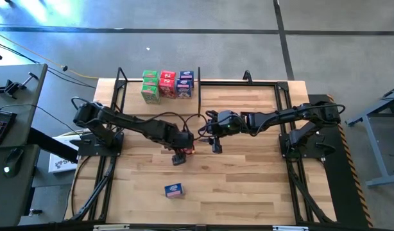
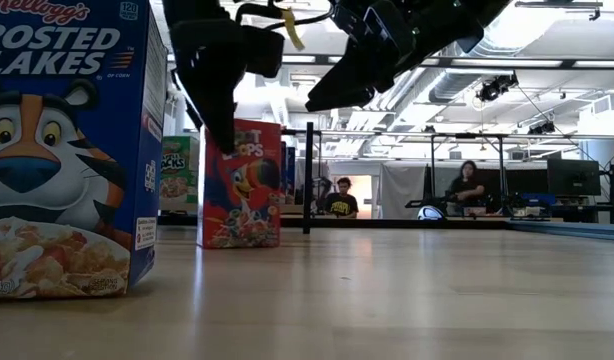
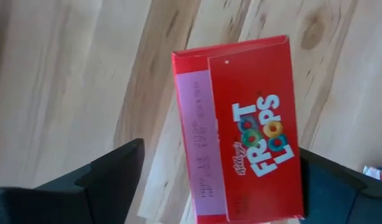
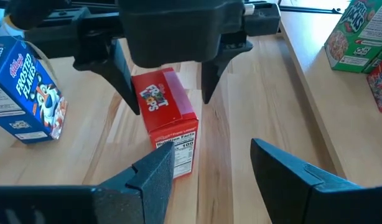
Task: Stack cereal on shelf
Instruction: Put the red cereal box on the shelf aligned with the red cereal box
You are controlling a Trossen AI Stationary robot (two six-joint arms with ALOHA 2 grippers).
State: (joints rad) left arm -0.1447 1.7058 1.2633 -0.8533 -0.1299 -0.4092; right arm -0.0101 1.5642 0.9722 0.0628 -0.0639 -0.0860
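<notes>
A red Froot Loops box (image 4: 164,118) stands upright on its bottom end on the table's middle (image 1: 185,151). My left gripper (image 3: 221,147) hangs over it, open, pointing down, one finger on each side of the box's top (image 3: 241,118). My right gripper (image 4: 211,146) hovers open just to the right of it (image 1: 216,144), above the table, holding nothing. A blue Frosted Flakes box (image 1: 174,190) stands near the table's near edge. On the shelf (image 1: 123,86) at the far left stand green (image 1: 150,90), red (image 1: 167,85) and blue-purple (image 1: 185,83) boxes. My left gripper stands open around the red box's top, coming from above. One finger (image 4: 130,87) lies right at the box's side edge, and I cannot tell whether it touches. The other finger (image 4: 209,78) stands apart from the box. The box rests on the table.
A black upright divider (image 1: 198,83) bounds the shelf's right side. Black frame rails (image 1: 283,109) run along the table's sides. Bare planks lie to the right of the two grippers (image 1: 255,173). People sit in the room beyond the table (image 2: 339,198).
</notes>
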